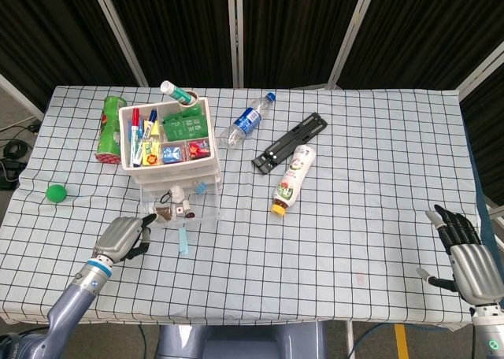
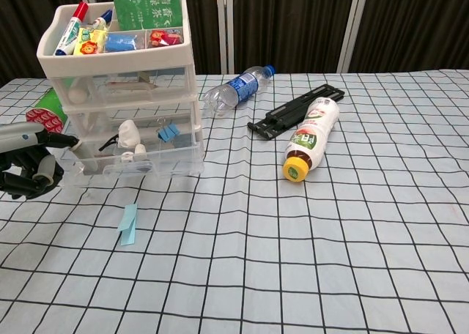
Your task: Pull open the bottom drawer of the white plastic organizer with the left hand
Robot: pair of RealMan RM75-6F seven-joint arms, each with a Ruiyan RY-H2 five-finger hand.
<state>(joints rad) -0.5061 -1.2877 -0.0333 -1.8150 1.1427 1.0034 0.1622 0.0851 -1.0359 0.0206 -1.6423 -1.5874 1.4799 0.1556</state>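
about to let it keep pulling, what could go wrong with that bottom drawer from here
1. The clear bottom drawer already juts out; pulled further, it might leave the white plastic organizer and spill its small items.
2. The left hand pulls low on a tall stack; the loaded top tray could tip forward.
3. The light blue paper strip may get swept along.

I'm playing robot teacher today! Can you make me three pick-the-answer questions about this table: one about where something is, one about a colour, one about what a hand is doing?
1. Where is the green ball?
A. near the table's left edge
B. inside the organizer
C. beside the black rack

2. What colour is the cap of the white bottle?
A. blue
B. yellow
C. red

3. What is the right hand doing?
A. holding a bottle
B. holding nothing, fingers apart
C. pulling a drawer

Answers: 1 A, it lies alone left of the organizer. 2 B, the cap shows yellow. 3 B, the hand is held open above the cloth.
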